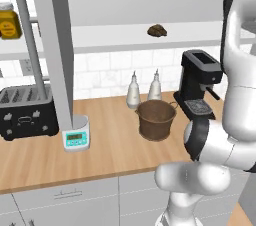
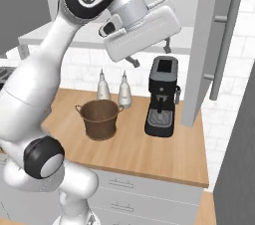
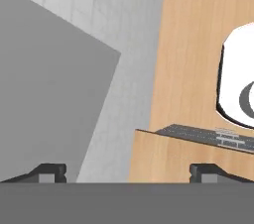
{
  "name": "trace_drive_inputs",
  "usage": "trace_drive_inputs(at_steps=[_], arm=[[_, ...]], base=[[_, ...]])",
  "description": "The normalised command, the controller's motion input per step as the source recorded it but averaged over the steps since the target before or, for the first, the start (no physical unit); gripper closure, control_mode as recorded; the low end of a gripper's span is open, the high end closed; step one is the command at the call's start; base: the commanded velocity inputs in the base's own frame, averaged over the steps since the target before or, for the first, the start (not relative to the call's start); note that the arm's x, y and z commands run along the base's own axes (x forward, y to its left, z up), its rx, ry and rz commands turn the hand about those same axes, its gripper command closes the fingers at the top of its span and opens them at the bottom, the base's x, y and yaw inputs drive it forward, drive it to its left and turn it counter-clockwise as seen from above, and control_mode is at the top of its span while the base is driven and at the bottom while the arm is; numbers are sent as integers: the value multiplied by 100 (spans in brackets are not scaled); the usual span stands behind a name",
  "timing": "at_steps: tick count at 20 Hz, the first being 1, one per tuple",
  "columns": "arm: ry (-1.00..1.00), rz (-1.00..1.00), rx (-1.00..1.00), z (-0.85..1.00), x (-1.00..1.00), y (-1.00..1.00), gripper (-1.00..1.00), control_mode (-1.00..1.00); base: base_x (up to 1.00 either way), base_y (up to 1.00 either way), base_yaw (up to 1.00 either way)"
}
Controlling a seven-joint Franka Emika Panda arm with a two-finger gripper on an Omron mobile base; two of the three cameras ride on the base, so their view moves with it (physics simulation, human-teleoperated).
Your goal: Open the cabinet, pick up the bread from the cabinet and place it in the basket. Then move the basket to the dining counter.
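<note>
**Doors open, bread on the shelf, hand holding nothing**

Closest to the robot is the light wood worktop (image 1: 110, 152), with grey drawers under its front edge. A small white scale (image 1: 76, 137) with a green screen sits near the front, and a black toaster (image 1: 27, 111) stands at the left.

In the middle of the worktop is the basket (image 1: 156, 118) — round, brown and with nothing in it. Just behind it stand two pale bottles (image 1: 133, 91), side by side. To the right of the basket is a black coffee machine (image 1: 199, 85).

Higher up, the arm bends over the worktop. The gripper (image 3: 129, 171) has its two dark fingers (image 3: 48, 172) spread wide apart, and nothing sits between them. In the right base view the fingers are partly hidden, so it is hard to say how near they are to the shelf.

At the back is the cabinet (image 1: 56, 45) with its doors swung open. The bread (image 1: 157, 30) — a small dark lump — lies on the pale shelf, above the basket and well apart from it. A yellow jar (image 1: 8, 21) stands on the same shelf at the far left.
</note>
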Motion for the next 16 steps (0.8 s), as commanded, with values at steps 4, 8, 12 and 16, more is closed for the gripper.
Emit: trace_drive_inputs(at_steps=[4,8,12,16], arm=[[-5,39,-4,-17,-23,100,-100,-100],[-5,66,-10,-19,-50,100,-100,-100],[0,82,-7,-2,-28,96,-100,-100],[3,86,-10,0,-31,80,-100,-100]], base=[[0,0,0],[0,0,0],[0,0,0],[0,0,0]])
